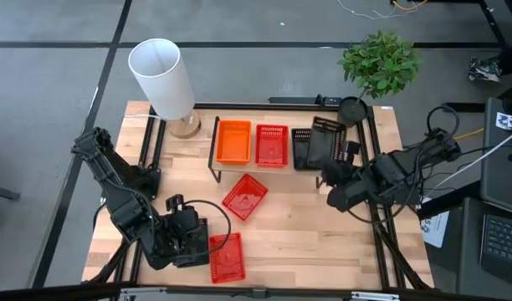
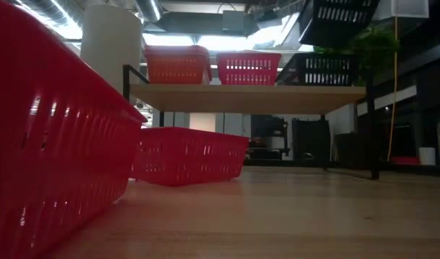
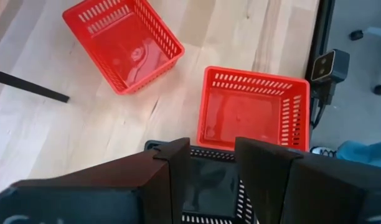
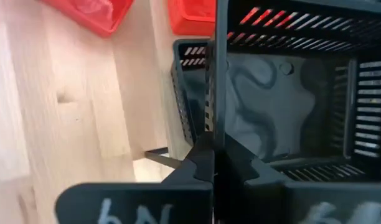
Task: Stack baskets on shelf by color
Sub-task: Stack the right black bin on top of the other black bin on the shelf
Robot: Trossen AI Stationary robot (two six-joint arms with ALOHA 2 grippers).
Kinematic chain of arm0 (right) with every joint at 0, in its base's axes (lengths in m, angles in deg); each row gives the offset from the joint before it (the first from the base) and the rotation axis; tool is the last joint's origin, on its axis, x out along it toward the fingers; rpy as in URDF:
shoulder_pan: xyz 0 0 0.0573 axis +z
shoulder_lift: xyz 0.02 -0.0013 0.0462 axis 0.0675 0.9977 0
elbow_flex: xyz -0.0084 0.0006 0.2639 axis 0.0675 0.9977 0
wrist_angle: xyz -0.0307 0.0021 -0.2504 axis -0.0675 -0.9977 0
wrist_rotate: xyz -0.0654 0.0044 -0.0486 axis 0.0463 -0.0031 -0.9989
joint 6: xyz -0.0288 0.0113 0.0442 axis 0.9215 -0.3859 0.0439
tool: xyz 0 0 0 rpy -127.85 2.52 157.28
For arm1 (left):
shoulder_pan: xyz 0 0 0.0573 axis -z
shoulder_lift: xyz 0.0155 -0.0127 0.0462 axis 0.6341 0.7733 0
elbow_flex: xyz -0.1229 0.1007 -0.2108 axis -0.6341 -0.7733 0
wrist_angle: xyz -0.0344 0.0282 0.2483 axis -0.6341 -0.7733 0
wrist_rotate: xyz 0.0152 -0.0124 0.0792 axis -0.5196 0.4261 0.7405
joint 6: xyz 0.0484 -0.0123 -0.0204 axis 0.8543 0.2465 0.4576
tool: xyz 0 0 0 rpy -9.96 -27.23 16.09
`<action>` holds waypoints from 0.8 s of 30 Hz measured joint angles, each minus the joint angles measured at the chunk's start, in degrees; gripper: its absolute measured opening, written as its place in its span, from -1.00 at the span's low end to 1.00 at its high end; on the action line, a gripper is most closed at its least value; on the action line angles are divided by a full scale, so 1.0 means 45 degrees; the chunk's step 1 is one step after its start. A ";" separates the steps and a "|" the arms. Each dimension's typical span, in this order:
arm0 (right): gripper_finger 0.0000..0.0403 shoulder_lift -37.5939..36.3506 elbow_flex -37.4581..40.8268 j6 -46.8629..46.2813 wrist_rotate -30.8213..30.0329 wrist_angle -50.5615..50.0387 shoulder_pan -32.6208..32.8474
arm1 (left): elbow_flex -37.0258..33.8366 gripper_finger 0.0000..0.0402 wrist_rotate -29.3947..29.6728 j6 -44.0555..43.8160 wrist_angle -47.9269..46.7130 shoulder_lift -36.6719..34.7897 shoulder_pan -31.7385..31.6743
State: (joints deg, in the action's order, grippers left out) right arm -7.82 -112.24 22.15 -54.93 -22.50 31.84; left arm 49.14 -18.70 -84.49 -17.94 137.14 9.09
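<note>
Right fingers clamped on the side wall of a black basket, held tilted above the black basket already on the shelf, at its right end. Right gripper just off the shelf's right front corner in the high view.

Left fingers spread either side of the rim of another black basket, set low at the bench's front left; not clearly pinching, read as released. Left gripper just beside the near red basket.

Progress, as a judgement: roughly midway or a bit past. On shelf: orange stack left, red stack middle, black at right. Count per stack cannot be told. Left over: held black one to drop onto the black pile, black one under left gripper, two red ones on the bench, the near one and the angled red basket in front of the shelf.

View differences: low view shows the held basket hanging clear above the shelved black one, a gap the high view flattens. Left wrist view best shows the black basket under the left gripper; from above the arm hides part of it. Right wrist view alone shows the grip on the wall.

Also present, not in play: white lamp, potted plant.
</note>
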 joint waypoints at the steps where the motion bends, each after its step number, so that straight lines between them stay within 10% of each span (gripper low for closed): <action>1: -1.00 -0.0003 -0.0020 0.0396 0.0108 0.0071 -0.0138 | 0.0000 -0.41 0.0000 0.0000 0.0002 0.0000 -0.0053; 24: -1.00 0.0002 0.1408 0.4927 0.3624 0.2516 -0.3430 | 0.0000 -0.41 0.0000 -0.0012 0.0007 0.0000 -0.0537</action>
State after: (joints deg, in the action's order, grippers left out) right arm -7.81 -105.90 44.33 -38.63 -11.18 16.40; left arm 49.14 -18.70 -84.55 -17.91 137.14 6.67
